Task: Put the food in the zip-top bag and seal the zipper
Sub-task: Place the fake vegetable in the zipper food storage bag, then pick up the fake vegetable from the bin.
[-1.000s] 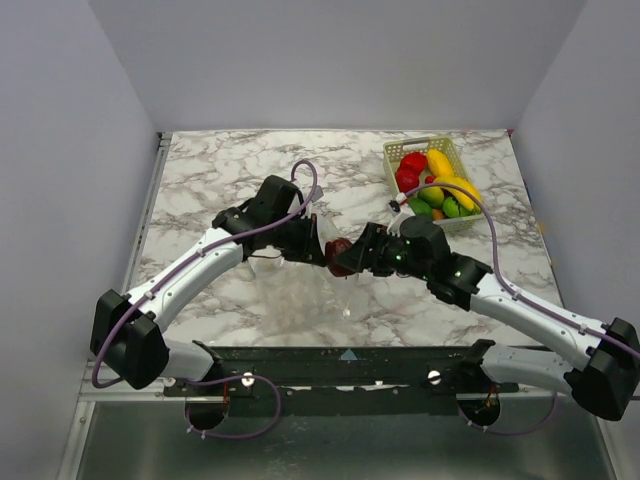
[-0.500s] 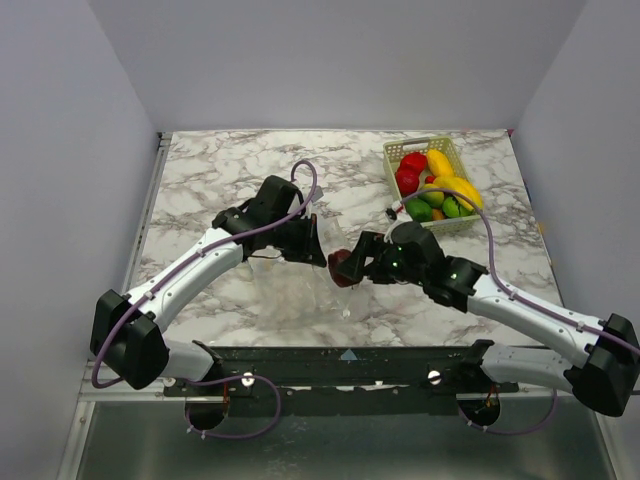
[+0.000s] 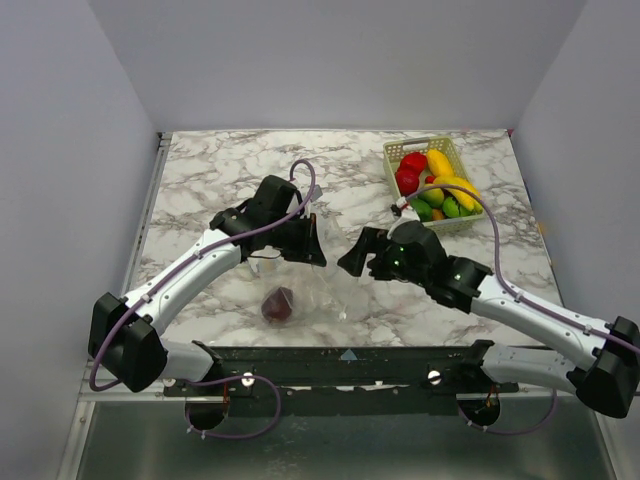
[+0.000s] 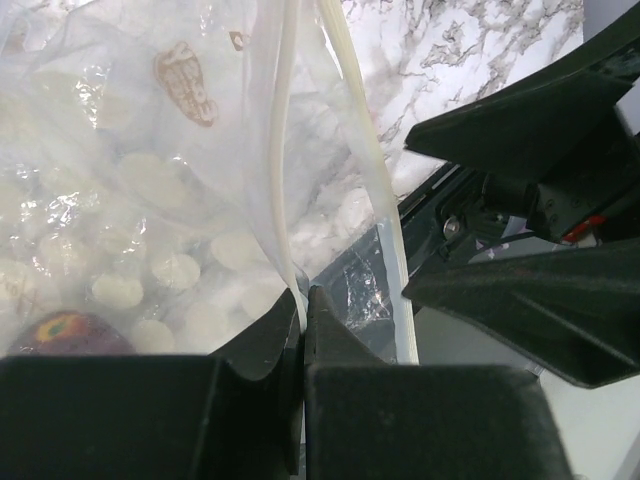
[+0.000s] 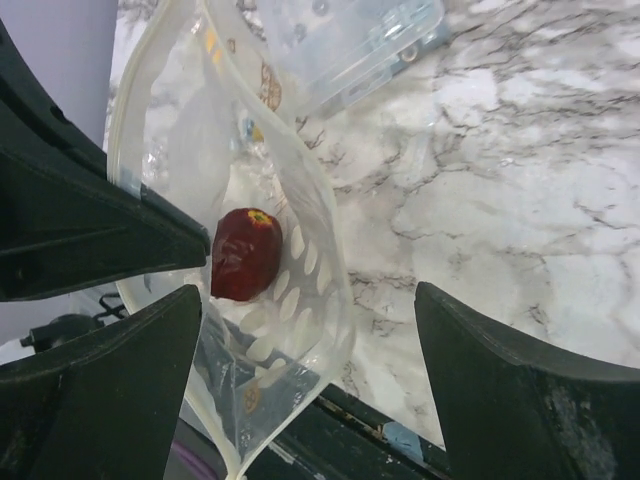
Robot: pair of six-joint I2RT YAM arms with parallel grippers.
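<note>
From above: pinches the zip-top bag by its mouth with the left hand; holds the right hand spread, empty, just right of centre; shows one maroon food inside, toward 7 o'clock. Left wrist: reveals the zipper, probably limp and slick; best gripped on the strip. Right wrist: shows the bag's edges against the marble tabletop.

We see a white marble-patterned tabletop with grey veins, evenly and softly lit. Plain pale grey walls close it in: a back wall at twelve o'clock, side walls at nine and three. At six o'clock a black rail edges the table.
</note>
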